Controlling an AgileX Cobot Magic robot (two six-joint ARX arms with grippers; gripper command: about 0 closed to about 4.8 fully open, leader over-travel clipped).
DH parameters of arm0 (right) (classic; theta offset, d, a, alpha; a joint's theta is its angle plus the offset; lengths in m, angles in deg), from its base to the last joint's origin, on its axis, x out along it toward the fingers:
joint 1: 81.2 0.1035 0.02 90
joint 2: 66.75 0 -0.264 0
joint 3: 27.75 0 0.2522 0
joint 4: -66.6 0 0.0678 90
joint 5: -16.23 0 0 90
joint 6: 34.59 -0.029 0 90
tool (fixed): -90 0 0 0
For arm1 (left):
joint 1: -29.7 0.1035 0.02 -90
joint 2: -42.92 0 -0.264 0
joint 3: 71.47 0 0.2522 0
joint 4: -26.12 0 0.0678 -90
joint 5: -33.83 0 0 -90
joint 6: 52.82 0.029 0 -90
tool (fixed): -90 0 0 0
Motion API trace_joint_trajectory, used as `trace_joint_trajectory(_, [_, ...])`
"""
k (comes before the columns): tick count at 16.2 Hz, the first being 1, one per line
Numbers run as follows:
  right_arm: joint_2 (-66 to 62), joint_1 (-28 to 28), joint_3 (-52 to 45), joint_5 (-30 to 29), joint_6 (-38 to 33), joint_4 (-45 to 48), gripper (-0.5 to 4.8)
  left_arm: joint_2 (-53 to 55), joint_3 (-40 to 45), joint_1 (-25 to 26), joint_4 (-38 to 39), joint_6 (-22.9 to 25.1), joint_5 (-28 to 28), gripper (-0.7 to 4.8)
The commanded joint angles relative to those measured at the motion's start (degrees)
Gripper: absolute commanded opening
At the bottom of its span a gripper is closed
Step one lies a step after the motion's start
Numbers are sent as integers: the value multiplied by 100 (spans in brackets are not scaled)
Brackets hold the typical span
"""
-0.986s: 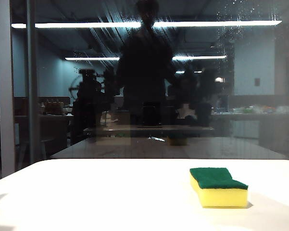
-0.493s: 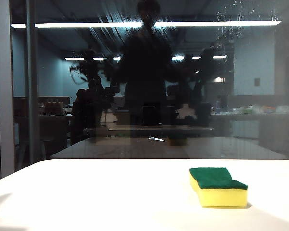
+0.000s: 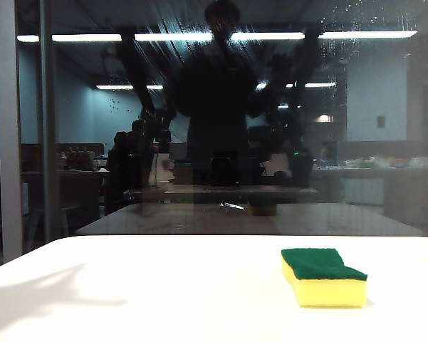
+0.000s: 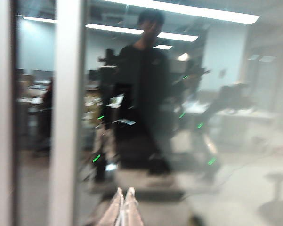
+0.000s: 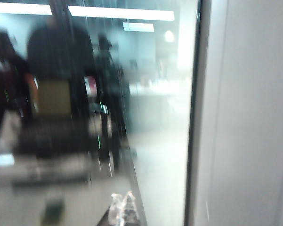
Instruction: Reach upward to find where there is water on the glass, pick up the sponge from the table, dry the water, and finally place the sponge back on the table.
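The sponge point(image 3: 322, 276), yellow foam with a dark green top, lies on the white table point(image 3: 164, 285) at the right front. Behind the table stands the dark glass point(image 3: 384, 121). Water point(image 3: 345, 18) speckles its upper right as pale droplets, and thin slanted streaks point(image 3: 167, 53) cross the light strips. Neither arm shows directly in the exterior view, only as dark mirrored shapes raised in the pane. In the left wrist view my left gripper point(image 4: 124, 194) faces the glass point(image 4: 216, 94), tips together and empty. My right gripper point(image 5: 122, 197) is also shut and empty before the glass point(image 5: 84, 94).
A pale vertical frame bar point(image 3: 7, 135) runs down the pane at the left, also seen as the bar point(image 4: 68, 113) close to the left gripper. A dark frame edge point(image 5: 195, 113) and a pale wall point(image 5: 249, 117) lie beside the right gripper. A mirrored person point(image 3: 217, 107) fills the pane's middle.
The mirrored arms in the glass have risen from mid-height towards the top light strip. A soft shadow has spread across the table's left front. The sponge has stayed where it was.
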Motion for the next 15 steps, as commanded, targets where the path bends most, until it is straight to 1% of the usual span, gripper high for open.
trace_joint_trajectory(1, [-1235,2,1794,-269,-31,-372,-5,938,-1139,-2,-20,-352,573,-6])
trace_joint_trajectory(2, [-1705,2,2417,-400,-31,-599,-5,1226,-1462,-2,-15,-566,715,-6])
trace_joint_trajectory(3, [-2124,2,2977,-542,-33,-831,-5,1464,-1753,0,44,-680,800,-6])
trace_joint_trajectory(5, [-3143,2,4260,-678,-236,-1325,-5,2020,-2433,0,144,-669,809,-6])
trace_joint_trajectory(7, [-3947,-2,5182,-778,-354,-1517,-5,2540,-3060,0,142,-662,807,-6])
trace_joint_trajectory(8, [-4411,-2,5689,-817,-562,-1593,-5,2824,-3401,0,140,-662,809,-6])
trace_joint_trajectory(10, [-5261,-9,6684,-1189,-1071,-1969,-5,3392,-4017,0,151,-662,815,-6])
trace_joint_trajectory(12, [-5869,-11,7337,-1478,-1252,-2149,-5,3794,-4419,0,256,-662,975,-5])
trace_joint_trajectory(15, [-6179,-13,7534,-1547,-1375,-2028,-5,4024,-4474,0,216,-562,984,-5])
